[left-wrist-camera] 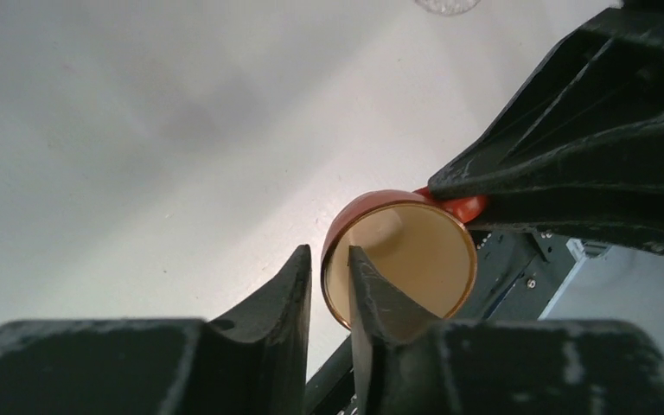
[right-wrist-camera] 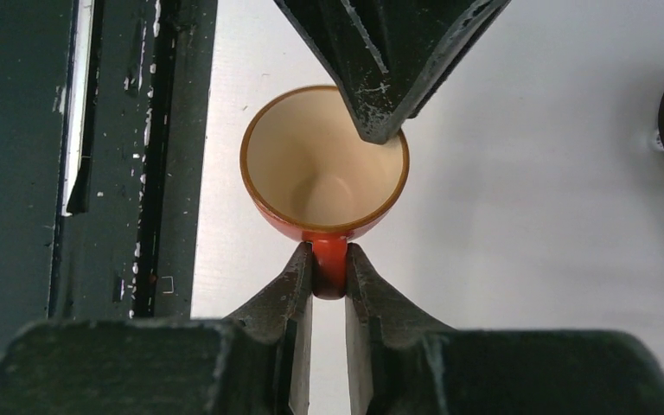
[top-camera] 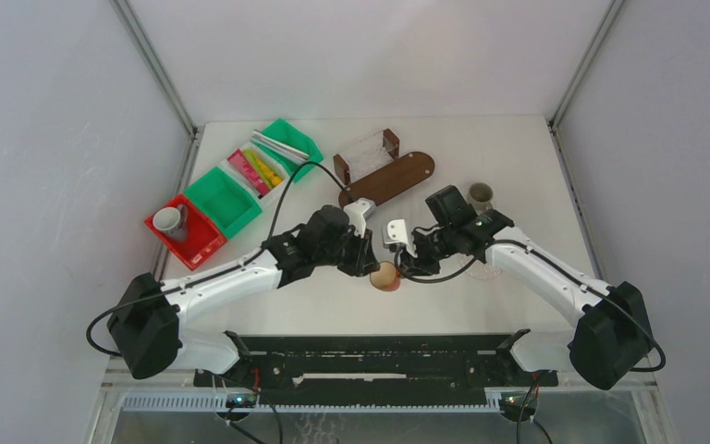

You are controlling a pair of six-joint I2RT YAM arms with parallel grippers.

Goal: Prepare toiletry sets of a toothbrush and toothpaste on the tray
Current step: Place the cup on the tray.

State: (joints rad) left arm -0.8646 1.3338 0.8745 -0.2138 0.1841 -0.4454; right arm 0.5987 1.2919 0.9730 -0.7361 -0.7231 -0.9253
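Observation:
An orange mug [top-camera: 386, 277] with a cream inside is held up above the white table between my two grippers. My right gripper [right-wrist-camera: 329, 251] is shut on the mug's handle [right-wrist-camera: 329, 270], one finger pressed to each side. My left gripper [left-wrist-camera: 330, 259] straddles the mug's [left-wrist-camera: 406, 251] rim, one finger inside and one outside, slightly open with a thin gap at the outer wall. The brown wooden tray [top-camera: 388, 178] lies at the back centre. White toothbrushes [top-camera: 277, 146] and yellow-red tubes [top-camera: 259, 168] lie in bins at the back left.
A grey mug [top-camera: 171, 220] stands in a red bin [top-camera: 194, 242], beside a green bin [top-camera: 225, 199]. A clear holder [top-camera: 367, 153] sits behind the tray. A brown-grey cup [top-camera: 481, 194] stands right of the tray. The black rail [right-wrist-camera: 95, 173] runs along the near table edge.

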